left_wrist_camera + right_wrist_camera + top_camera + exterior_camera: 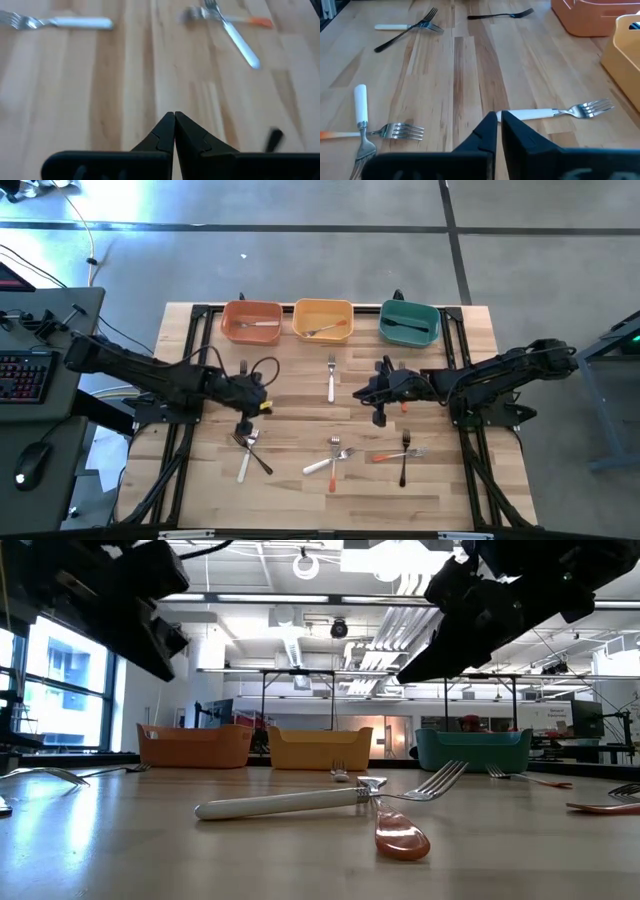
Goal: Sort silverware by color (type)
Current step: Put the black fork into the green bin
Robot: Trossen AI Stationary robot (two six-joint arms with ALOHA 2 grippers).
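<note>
Table: wooden table (300,480), three bins along its far edge.
Forks: silverware (331,378) scattered mid-table, a few inside the bins; one white-handled fork (555,112) lies just ahead of the right fingers.
Right gripper (378,418): clenched, holding nothing visible.
Left gripper (247,430): clenched, empty, above crossed forks.
Hidden: bin contents from table level.

Three bins (323,321) stand in a row along the table's (290,480) far edge, each holding a fork, it seems. More forks (333,457) lie scattered nearer.
</note>
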